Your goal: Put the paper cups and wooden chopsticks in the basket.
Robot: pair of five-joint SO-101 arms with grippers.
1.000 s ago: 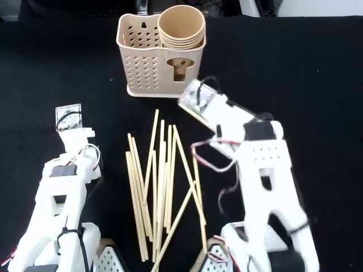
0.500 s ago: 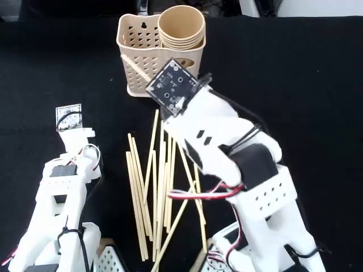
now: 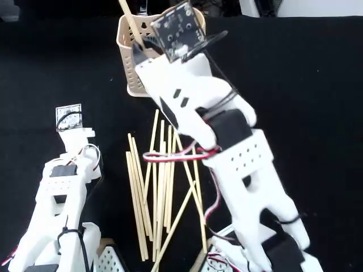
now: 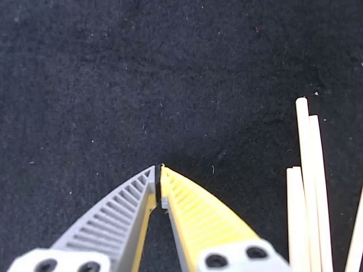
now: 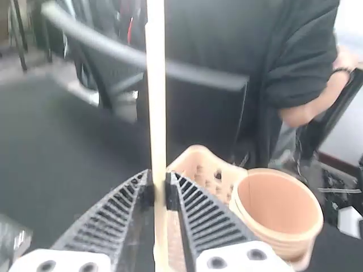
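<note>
While the right gripper clamps a single chopstick between its black ribbed jaws, with a long stretch of the shaft standing free beyond them, I'd worry that the smooth, pale wood could pivot or slip in so narrow a grip as it goes down. It is held over the basket, which stands by the far edge of the bench. If the stick's end catches the rim or one of the holes in the thin beige plastic wall, the light basket could tip or skid on the black cloth. The nested paper cups, round and matte tan, already sit in the compartment beside it, so a slanted drop could knock against their rolled lips. More chopsticks, slim straight rods, lie crisscrossed in the middle of the bench toward the near edge. The left gripper, its grey and yellow jaws shut on nothing, hangs over bare cloth just beside their ends.
</note>
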